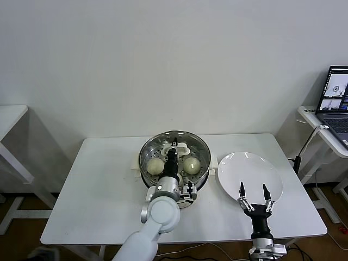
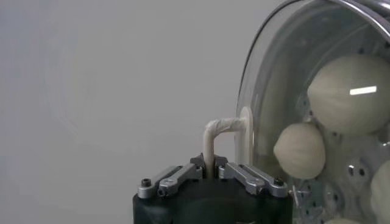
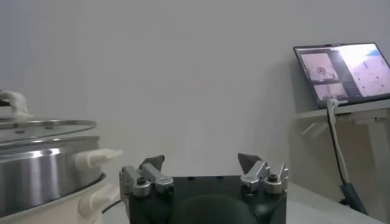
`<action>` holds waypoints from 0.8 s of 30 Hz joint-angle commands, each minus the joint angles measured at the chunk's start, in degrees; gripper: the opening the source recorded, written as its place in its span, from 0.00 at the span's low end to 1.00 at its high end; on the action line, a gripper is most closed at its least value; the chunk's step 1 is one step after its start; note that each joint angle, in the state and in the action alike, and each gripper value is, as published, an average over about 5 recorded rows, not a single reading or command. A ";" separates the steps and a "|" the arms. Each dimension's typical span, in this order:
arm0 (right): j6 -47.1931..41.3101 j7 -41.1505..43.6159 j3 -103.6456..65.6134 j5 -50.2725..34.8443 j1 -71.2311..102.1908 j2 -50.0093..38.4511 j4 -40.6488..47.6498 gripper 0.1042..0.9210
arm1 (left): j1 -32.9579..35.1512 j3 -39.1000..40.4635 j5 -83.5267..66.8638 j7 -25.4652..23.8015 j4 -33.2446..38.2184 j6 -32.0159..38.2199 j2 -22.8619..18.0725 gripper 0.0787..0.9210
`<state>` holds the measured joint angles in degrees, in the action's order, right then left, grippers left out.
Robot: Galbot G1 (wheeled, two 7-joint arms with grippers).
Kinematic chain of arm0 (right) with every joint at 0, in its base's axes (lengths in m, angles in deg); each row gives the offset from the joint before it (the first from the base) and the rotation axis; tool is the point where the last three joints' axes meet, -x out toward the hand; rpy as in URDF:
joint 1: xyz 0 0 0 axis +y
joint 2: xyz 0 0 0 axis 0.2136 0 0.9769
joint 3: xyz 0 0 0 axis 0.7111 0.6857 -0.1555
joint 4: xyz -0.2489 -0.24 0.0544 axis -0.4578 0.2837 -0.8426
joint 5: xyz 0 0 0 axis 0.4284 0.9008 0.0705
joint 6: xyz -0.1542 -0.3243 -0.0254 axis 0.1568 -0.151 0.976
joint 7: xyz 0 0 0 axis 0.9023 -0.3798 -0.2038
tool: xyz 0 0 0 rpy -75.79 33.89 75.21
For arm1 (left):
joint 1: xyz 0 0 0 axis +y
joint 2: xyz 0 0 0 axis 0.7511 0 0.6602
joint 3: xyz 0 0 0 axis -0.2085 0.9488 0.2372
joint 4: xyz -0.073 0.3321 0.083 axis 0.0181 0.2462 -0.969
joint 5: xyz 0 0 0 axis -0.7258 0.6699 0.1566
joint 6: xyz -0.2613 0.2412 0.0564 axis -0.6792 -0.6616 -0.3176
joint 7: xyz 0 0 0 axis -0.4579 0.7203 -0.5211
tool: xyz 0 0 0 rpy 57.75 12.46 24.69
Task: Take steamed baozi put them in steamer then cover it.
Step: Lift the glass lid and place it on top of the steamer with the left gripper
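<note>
The left gripper sits closest to its wrist camera, jaws shut on the thin white handle of the glass lid. In the head view the same gripper reaches in from 6 o'clock over the steamer, its forearm lying along the 6–12 line across the pot's middle. The lid looks seated on the steamer's rim, or very nearly so; I cannot tell whether it rests fully down all the way round.

Through the glass, baozi show inside: one at about 9 o'clock of the gripper, one at about 3 o'clock, and the wrist view shows more of them against the perforated tray. The handle's long axis runs along the 3–9 line in the head view, crosswise to the gripper. So the move ahead is, by my judgement, a release and a straight lift away, with the lid already centred under the gripper.

The steamer stands mid-table, toward the far edge of the table. At 3 o'clock of it, just beside its side handle, lies a white plate with nothing on it. The right gripper waits with jaws spread wide and empty over the plate's near rim, well apart from the steamer. A laptop stands off the table at far right.
</note>
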<state>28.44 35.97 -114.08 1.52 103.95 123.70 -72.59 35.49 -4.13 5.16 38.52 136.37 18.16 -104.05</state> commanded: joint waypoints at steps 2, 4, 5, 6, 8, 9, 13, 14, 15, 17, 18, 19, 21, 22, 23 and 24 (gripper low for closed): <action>0.02 0.03 0.15 0.22 -0.08 0.06 0.19 0.88 | -0.03 0.32 -0.16 1.43 -1.13 -0.36 -1.23 0.14; 0.01 0.03 0.17 0.26 -0.09 0.06 0.18 0.88 | -0.01 0.34 -0.13 1.53 -1.21 -0.38 -1.34 0.14; 0.01 0.03 0.16 0.27 -0.09 0.05 0.17 0.88 | 0.01 0.34 -0.08 1.54 -1.23 -0.36 -1.37 0.14; 0.02 0.04 0.16 0.28 -0.09 0.04 0.15 0.88 | 0.02 0.33 -0.02 1.57 -1.25 -0.34 -1.37 0.14; 0.02 0.06 0.15 0.26 -0.07 0.03 0.11 0.88 | 0.01 0.26 0.12 1.60 -1.37 -0.26 -1.31 0.14; 0.03 0.08 0.15 0.26 -0.07 0.02 0.10 0.88 | 0.01 0.20 0.20 1.64 -1.47 -0.18 -1.24 0.14; 0.11 0.13 0.21 0.28 -0.13 0.04 0.22 0.88 | 0.11 -0.08 0.40 1.79 -1.65 0.01 -1.01 0.14; 0.12 0.14 0.24 0.29 -0.17 0.05 0.29 0.88 | 0.14 -0.12 0.45 1.81 -1.64 0.04 -1.00 0.14; 0.13 0.14 0.27 0.31 -0.22 0.06 0.35 0.88 | 0.16 -0.13 0.52 1.85 -1.64 0.08 -1.01 0.14; 0.14 0.17 0.35 0.34 -0.31 0.09 0.40 0.88 | 0.17 -0.19 0.77 1.90 -1.72 0.23 -1.04 0.14; 0.14 0.17 0.37 0.34 -0.33 0.09 0.39 0.88 | 0.19 -0.22 0.86 1.92 -1.78 0.31 -1.05 0.14; 0.13 0.18 0.39 0.33 -0.35 0.10 0.39 0.88 | 0.24 -0.24 0.94 1.95 -1.82 0.38 -1.04 0.14; 0.13 0.19 0.40 0.32 -0.40 0.08 0.44 0.88 | 0.36 -0.28 1.05 1.99 -1.90 0.49 -1.00 0.14; 0.14 0.20 0.39 0.32 -0.42 0.07 0.47 0.88 | 0.43 -0.31 1.12 2.01 -1.94 0.55 -0.99 0.14; 0.14 0.20 0.39 0.32 -0.44 0.05 0.50 0.88 | 0.47 -0.34 1.20 2.03 -1.98 0.60 -0.99 0.14; 0.15 0.21 0.40 0.32 -0.46 0.04 0.52 0.88 | 0.49 -0.37 1.27 2.03 -2.00 0.64 -1.00 0.14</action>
<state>28.57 36.15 -113.67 1.84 103.54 123.78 -72.17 35.81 -4.49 5.99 40.40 134.61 18.57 -104.99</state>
